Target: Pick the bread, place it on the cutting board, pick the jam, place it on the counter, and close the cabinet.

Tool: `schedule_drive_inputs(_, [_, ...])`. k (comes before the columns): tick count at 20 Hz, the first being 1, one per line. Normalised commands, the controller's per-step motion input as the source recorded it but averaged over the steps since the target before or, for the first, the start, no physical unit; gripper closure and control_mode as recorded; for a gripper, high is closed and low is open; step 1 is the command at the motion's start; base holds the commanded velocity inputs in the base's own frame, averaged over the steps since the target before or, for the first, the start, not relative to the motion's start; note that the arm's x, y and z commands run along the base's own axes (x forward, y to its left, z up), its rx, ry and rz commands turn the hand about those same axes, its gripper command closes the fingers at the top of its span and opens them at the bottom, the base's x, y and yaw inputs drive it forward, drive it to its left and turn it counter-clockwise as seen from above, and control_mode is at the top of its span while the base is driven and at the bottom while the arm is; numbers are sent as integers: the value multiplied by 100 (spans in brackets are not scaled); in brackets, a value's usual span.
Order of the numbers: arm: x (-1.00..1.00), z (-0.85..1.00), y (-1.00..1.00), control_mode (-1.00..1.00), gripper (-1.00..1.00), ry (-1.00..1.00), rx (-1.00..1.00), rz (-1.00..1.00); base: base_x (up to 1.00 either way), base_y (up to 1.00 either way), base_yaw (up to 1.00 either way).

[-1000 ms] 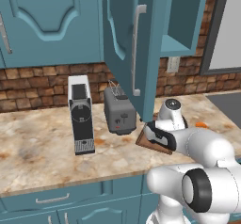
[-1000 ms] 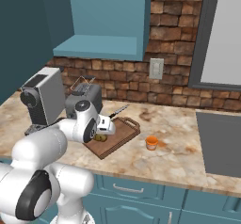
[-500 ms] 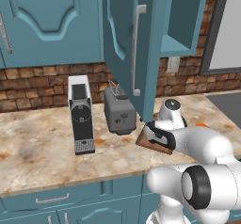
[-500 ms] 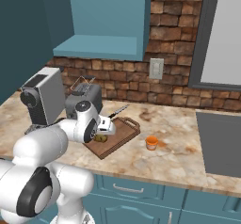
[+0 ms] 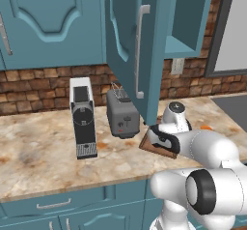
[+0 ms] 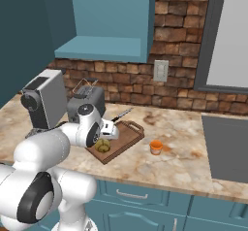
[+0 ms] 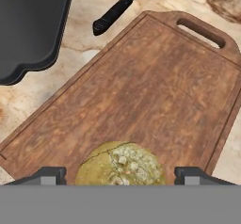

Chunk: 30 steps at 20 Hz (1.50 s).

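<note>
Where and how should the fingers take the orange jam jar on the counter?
Grip the jam around its short round body, coming from above with the fingers straddling its sides. It stands upright on the counter, apart from the cutting board on one side, with bare stone around it, so a top-down approach looks unobstructed. It is small, so centre carefully.

No readable text, labels, brands, numbers or signs anywhere.

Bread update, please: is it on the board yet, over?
Hand open, fingers either side of the bread. Bread resting on cutting board. Jam on counter. Cabinet door open.
</note>
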Motion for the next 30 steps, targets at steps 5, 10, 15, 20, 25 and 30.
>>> schedule_drive_inputs(5, [0,0,0,-100,-100,0,0,0,0,0,0])
schedule_drive_inputs(10, [0,0,0,-100,-100,0,0,0,0,0,0])
schedule_drive_inputs(15, [0,0,-1,-100,-100,-4,0,0,0,0,0])
schedule_drive_inputs(20, [-6,11,0,-100,-100,-16,0,0,0,0,0])
schedule_drive_inputs(25, [-25,21,-4,-100,-100,-24,0,0,0,0,0])
schedule_drive_inputs(30, [-27,13,0,-100,-100,-23,0,0,0,0,0])
